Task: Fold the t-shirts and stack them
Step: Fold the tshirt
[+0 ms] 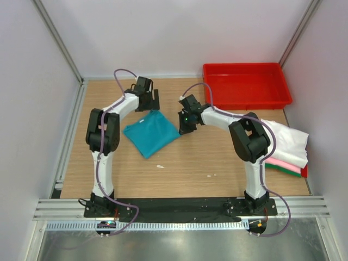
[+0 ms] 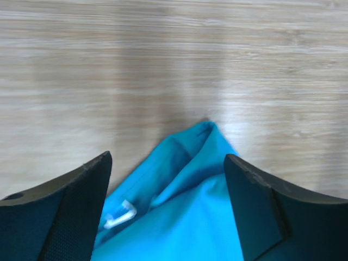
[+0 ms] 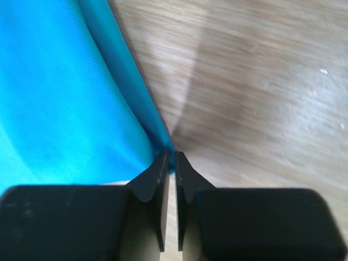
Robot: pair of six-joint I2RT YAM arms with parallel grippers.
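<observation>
While the left hand (image 2: 167, 160) gapes, teal t-shirt (image 2: 187, 217) lies beneath.

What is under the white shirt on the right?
A pink shirt, then a green shirt; only their near edges show. The white shirt covers the rest.

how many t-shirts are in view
4: teal t-shirt at centre; white t-shirt, pink t-shirt and green t-shirt stacked at right. More may hide underneath.

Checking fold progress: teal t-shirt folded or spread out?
Folded: the teal t-shirt lies as a compact square on the table; the left wrist view shows layered edges.
</observation>
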